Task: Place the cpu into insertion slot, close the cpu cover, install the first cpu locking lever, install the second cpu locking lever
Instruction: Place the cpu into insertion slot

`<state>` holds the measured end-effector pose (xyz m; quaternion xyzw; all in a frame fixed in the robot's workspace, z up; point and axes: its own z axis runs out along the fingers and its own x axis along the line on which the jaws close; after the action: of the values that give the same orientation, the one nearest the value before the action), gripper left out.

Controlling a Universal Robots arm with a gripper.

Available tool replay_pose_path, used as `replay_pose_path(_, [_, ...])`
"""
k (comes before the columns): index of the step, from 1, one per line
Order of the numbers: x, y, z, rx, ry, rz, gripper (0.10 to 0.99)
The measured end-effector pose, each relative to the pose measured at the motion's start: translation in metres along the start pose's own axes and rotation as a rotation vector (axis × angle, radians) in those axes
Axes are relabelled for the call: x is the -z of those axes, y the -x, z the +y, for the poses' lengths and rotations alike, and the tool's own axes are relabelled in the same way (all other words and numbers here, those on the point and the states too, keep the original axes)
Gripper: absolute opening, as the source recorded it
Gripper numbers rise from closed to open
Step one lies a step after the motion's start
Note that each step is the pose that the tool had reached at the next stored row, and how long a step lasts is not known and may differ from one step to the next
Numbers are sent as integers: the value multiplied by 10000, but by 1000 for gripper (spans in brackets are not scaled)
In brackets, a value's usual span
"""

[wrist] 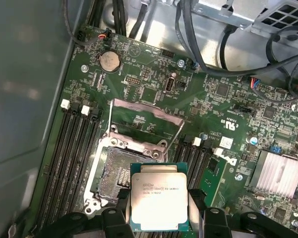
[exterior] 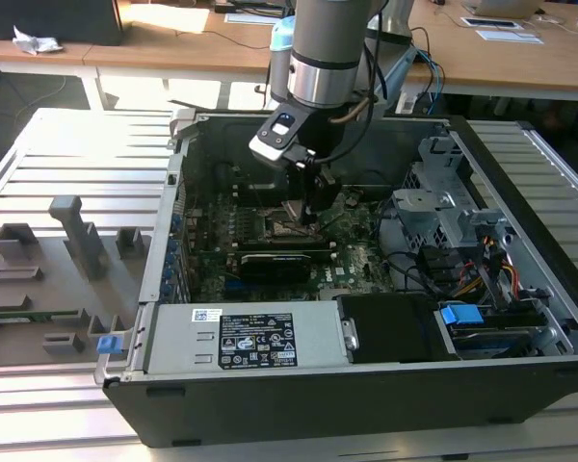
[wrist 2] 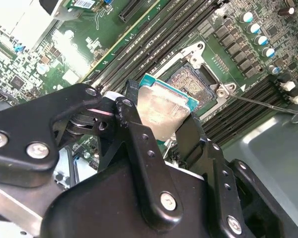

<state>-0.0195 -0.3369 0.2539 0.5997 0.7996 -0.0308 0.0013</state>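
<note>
In both wrist views my gripper (wrist: 159, 210) is shut on the cpu (wrist: 159, 201), a flat square chip with a silvery top, pinched by its two opposite edges between black fingers (wrist 2: 134, 124). The cpu (wrist 2: 164, 111) hangs just above and partly beside the insertion slot (wrist: 114, 173), whose dark contact field lies bare. The cpu cover (wrist: 148, 110), a thin metal frame with a window, stands swung up at the slot's far edge. A thin lever rod (wrist 2: 260, 102) sticks out beside the slot (wrist 2: 191, 84). In the exterior view the gripper (exterior: 313, 217) reaches down over the slot (exterior: 270, 226).
Memory slots (wrist: 72, 148) flank the socket on both sides. A long black heatsink (exterior: 279, 262), the power supply (exterior: 241, 337) and a drive cage with cables (exterior: 443, 212) stand inside the case. A grey fixture plate (exterior: 39, 279) lies at the exterior view's left.
</note>
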Motion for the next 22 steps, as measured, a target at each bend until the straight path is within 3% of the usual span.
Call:
replay_pose_path(6, [-6,0,0,-708,-40,-6,545])
replay_pose_path(15, [-16,-1,1,-2460,-120,46,545])
replay_pose_path(18, [-18,-1,2,-2780,-135,51,545])
replay_pose_path(22, [-17,0,3,-2781,-136,49,545])
